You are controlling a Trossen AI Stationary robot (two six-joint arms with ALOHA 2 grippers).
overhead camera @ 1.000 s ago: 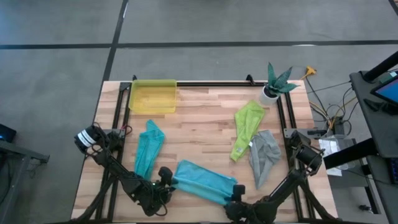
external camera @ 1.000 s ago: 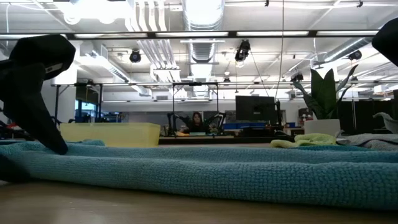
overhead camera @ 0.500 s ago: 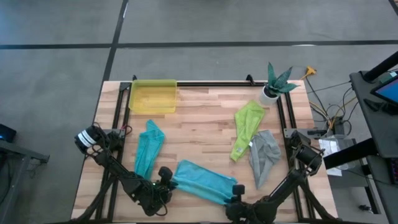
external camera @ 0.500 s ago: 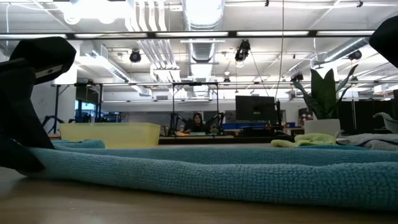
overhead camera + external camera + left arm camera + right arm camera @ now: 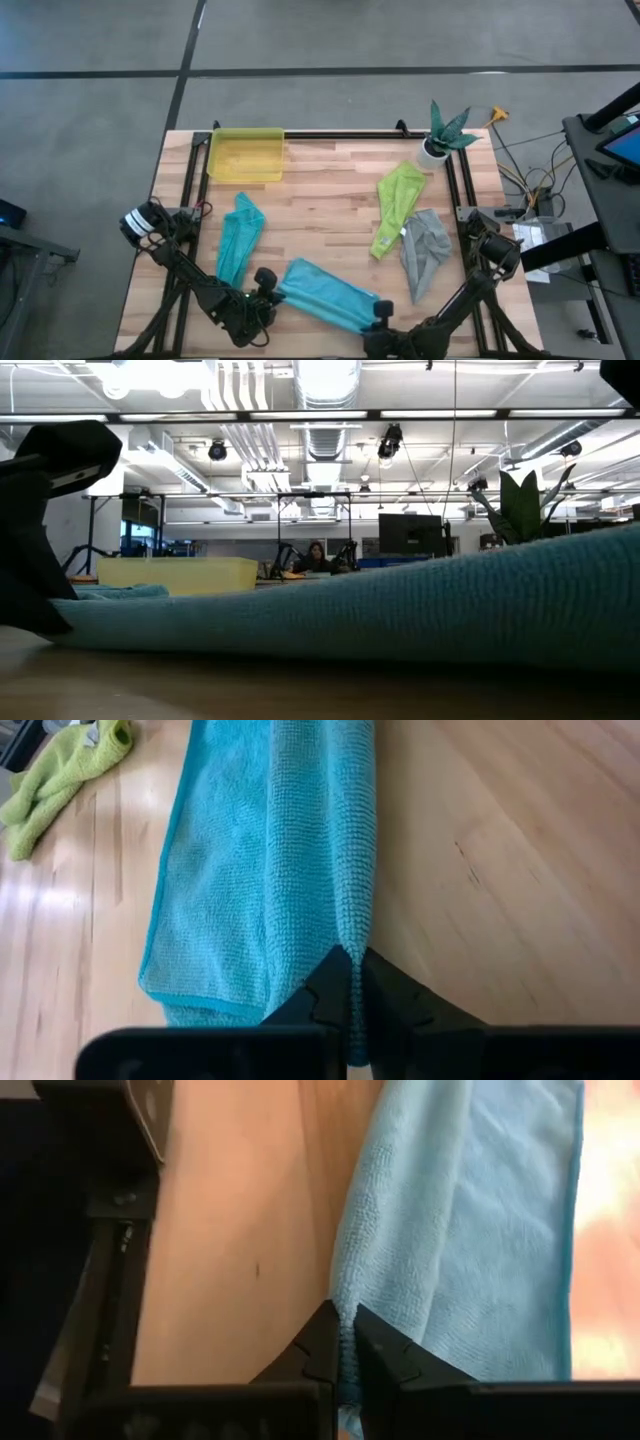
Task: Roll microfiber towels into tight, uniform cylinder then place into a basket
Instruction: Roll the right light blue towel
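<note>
A light blue towel (image 5: 325,292) lies slantwise near the table's near edge. My left gripper (image 5: 268,287) is shut on its left end and my right gripper (image 5: 383,312) on its right end. In the low view the towel (image 5: 400,610) rises toward its right end, with its left end by my left gripper (image 5: 48,622) on the wood. The teal towel (image 5: 238,236), the lime green towel (image 5: 396,205) and the grey towel (image 5: 424,250) lie crumpled on the table. The yellow basket (image 5: 246,155) stands at the far left. My left gripper pinches the towel's edge (image 5: 352,942) at its left end between its two fingers, slanting down from the table's left. That end lies on the wood. My right gripper pinches the towel's edge (image 5: 338,1302) at its right end between its two fingers, slanting down. That end is raised off the table.
A white plant pot (image 5: 435,148) stands at the far right corner. A black frame rail (image 5: 345,133) runs along the far edge. Bare wood (image 5: 320,205) lies between the teal and the lime green towels.
Both grippers have shut on the ends of the light blue towel. The towel's right end has since risen off the table with my right gripper, while its left end stays down.
</note>
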